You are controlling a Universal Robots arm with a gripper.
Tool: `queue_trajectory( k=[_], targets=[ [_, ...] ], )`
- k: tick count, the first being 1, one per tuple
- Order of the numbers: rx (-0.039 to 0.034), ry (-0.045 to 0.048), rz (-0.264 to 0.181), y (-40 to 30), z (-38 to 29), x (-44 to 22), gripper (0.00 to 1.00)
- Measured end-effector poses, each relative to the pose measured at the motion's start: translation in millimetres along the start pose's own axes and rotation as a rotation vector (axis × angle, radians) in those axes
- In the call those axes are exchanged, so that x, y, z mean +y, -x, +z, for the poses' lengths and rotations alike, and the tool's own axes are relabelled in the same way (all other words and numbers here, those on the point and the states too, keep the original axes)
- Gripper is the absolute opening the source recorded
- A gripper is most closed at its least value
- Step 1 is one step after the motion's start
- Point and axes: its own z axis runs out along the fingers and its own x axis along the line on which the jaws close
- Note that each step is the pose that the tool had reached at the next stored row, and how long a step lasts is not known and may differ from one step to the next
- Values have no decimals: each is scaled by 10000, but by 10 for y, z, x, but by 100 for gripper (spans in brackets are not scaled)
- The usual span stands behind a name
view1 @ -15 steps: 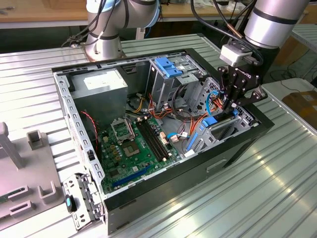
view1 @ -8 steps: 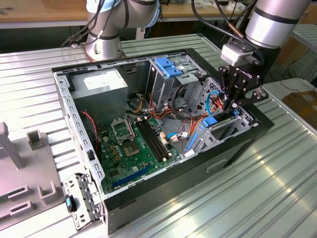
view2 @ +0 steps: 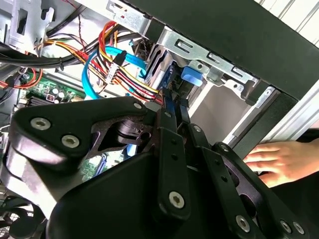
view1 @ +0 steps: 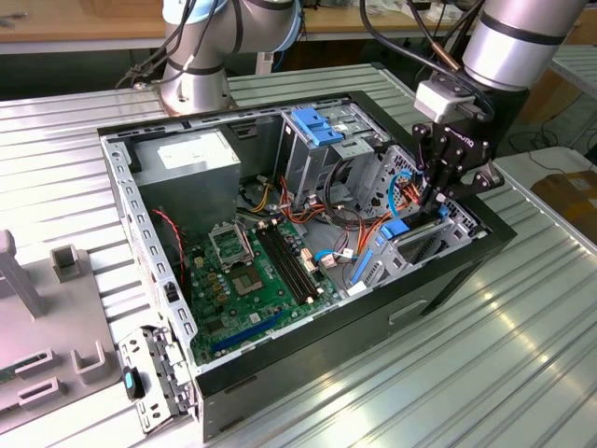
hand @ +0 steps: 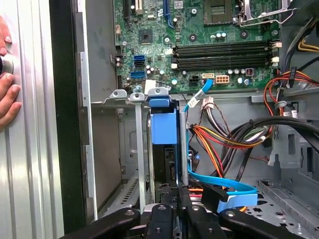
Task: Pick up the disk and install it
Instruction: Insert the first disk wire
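In the exterior view, nearest to the camera lies a ribbed silver metal table (view1: 522, 373). On it, at the exterior view's left, stands a grey plastic fixture tray (view1: 56, 345) with small upright blocks. Beside it, an open black desktop computer case (view1: 373, 327) lies on its side. Inside the case, a green motherboard (view1: 252, 280) covers the floor, with long black memory slots (view1: 284, 257) near its middle. Farther back, at the left, sits a grey metal power-supply box (view1: 191, 163) with a white sticker, and beside it, to the right, a grey metal drive cage with a blue plastic handle (view1: 317, 131).

At the right end of the case, the black robot gripper (view1: 438, 196) reaches down into a grey metal drive bay (view1: 420, 243). The disk with the blue plastic frame (hand: 164, 127) stands on its edge in this bay, between the metal walls, and the blue frame is seen from its end in the first wrist view. In both wrist views the black fingers (view2: 172, 112) are narrow and close together, at the end of the disk, but I cannot tell if they grip it. A light blue flat data cable (hand: 219, 181) and a bundle of red, orange and yellow wires (hand: 224, 142) run just beside the bay.

A person's hand (view2: 279, 159) rests on the table outside the black case wall, near the bay.
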Motion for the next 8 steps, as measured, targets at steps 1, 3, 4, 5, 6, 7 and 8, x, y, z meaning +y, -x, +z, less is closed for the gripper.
queue_trajectory(
  k=[1,3,4,5,6,7,8],
  targets=[
    [-6,0,1,-1,0,0,16],
    [-23,-7,-96,-3,1,-1,16],
    [-25,-17,-193,-3,1,-1,16],
    [-27,-30,-333,-4,1,-1,16],
    [-28,-31,-343,-7,1,0,16],
    [-28,-31,-344,-8,2,0,16],
    [-29,-31,-344,-9,7,0,16]
  ],
)
